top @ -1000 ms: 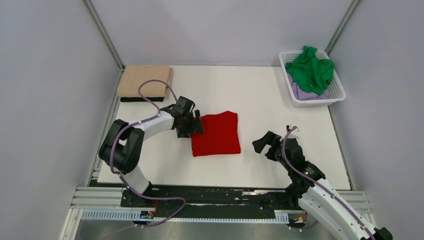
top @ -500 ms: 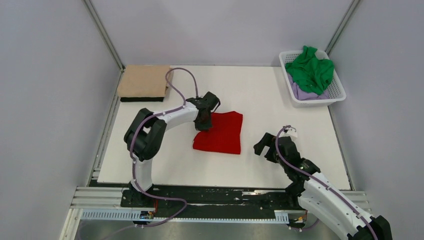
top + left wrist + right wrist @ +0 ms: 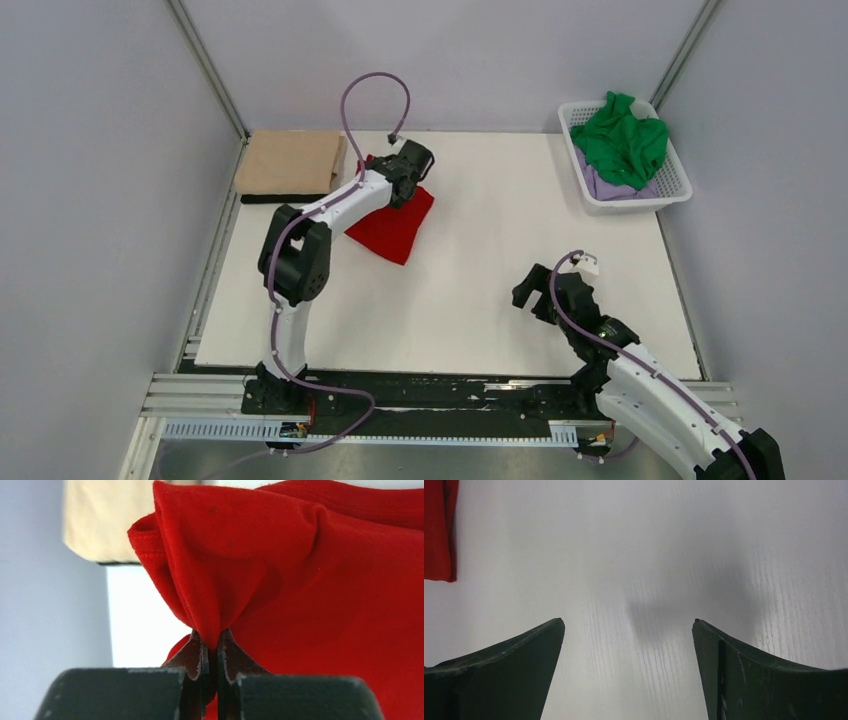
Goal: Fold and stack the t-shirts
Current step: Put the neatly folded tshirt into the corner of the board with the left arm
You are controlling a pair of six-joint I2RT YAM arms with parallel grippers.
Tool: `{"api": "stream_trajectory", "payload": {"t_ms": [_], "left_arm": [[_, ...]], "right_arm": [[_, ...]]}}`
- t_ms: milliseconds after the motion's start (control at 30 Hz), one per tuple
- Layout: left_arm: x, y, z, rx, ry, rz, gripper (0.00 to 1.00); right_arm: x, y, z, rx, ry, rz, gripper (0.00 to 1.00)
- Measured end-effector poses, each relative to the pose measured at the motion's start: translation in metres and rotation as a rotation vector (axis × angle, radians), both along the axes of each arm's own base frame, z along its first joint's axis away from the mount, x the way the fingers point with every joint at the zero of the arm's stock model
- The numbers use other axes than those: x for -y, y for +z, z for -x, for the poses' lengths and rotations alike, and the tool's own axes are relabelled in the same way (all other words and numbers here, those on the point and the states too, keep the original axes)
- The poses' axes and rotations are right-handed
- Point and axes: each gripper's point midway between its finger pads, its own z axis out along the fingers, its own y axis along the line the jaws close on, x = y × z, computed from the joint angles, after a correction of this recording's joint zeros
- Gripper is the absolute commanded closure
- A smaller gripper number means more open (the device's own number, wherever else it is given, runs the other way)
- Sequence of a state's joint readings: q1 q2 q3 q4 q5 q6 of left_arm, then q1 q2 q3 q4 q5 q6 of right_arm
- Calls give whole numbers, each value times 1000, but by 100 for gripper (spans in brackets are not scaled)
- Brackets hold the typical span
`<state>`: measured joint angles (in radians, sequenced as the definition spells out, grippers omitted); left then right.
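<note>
While the left gripper (image 3: 212,647) is clenched on a bunched fold of the red t-shirt (image 3: 310,580), the folded tan t-shirt (image 3: 107,520) lies beyond it to its left. The right gripper (image 3: 629,630) is released, jaws spread above the worktop (image 3: 674,555), well apart from the red t-shirt.

The red t-shirt (image 3: 320,580) is soft matt knit cloth with a stitched hem, the tan t-shirt (image 3: 288,162) and green t-shirt (image 3: 625,140) likewise matt cloth, the desk (image 3: 649,540) smooth white with faint wood grain, the basket (image 3: 640,203) white plastic lattice, the right pincer (image 3: 628,622) matt dark.
</note>
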<state>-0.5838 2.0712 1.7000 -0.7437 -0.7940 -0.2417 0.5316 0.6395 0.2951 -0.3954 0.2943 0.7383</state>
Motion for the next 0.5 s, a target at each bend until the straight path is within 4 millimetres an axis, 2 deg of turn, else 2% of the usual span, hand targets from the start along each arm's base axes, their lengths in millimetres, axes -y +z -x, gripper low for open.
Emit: {"api": "stream_trajectory", "payload": {"t_ms": [267,367,500], "left_arm": [[-64,64,-60,121,15,-144,100],[-81,84,-74,150,15,-176,100],[-93,102,-84,164,1,-200,100]], "right_arm": [[4,-7,0,-22,-16,29,0],[5,-6,-1,-17,-20,30,0],[6,-6,-1,-14,-24,32,0]]}}
